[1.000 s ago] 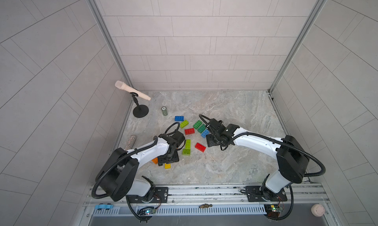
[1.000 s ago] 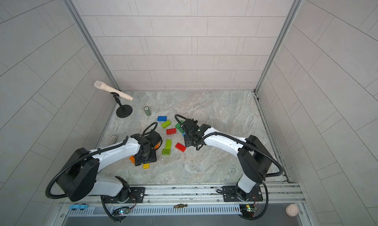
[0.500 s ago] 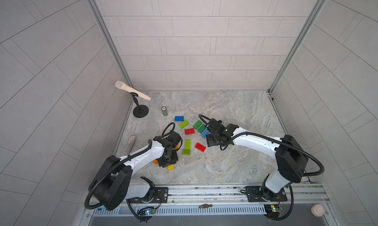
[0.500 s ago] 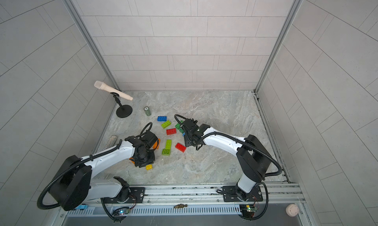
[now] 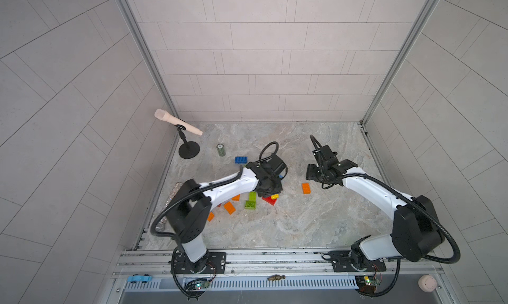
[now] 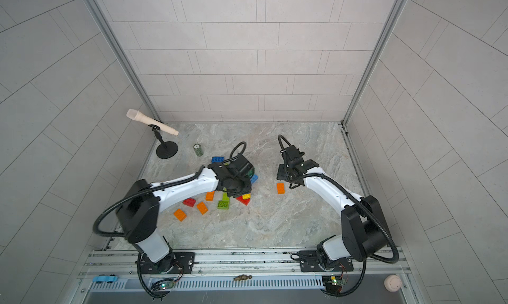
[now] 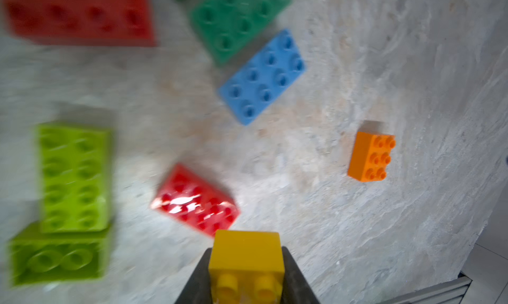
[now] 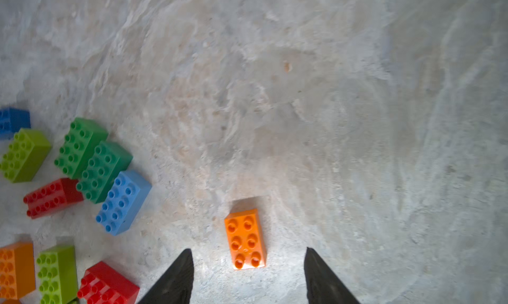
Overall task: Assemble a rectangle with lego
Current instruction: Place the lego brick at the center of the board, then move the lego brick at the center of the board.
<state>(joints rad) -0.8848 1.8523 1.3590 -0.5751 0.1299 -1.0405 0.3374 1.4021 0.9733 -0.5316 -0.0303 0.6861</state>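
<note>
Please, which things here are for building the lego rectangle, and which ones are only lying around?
For the job:
- yellow brick, held in the left gripper
- lone orange brick
- blue brick
- lime bricks
- red brick
- dark green bricks

Lying about:
- microphone on its stand
- small green cylinder
- glittery stick
- pink ball

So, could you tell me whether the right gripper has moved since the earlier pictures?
Yes: the right gripper has shifted to its right, farther from the microphone stand.
</note>
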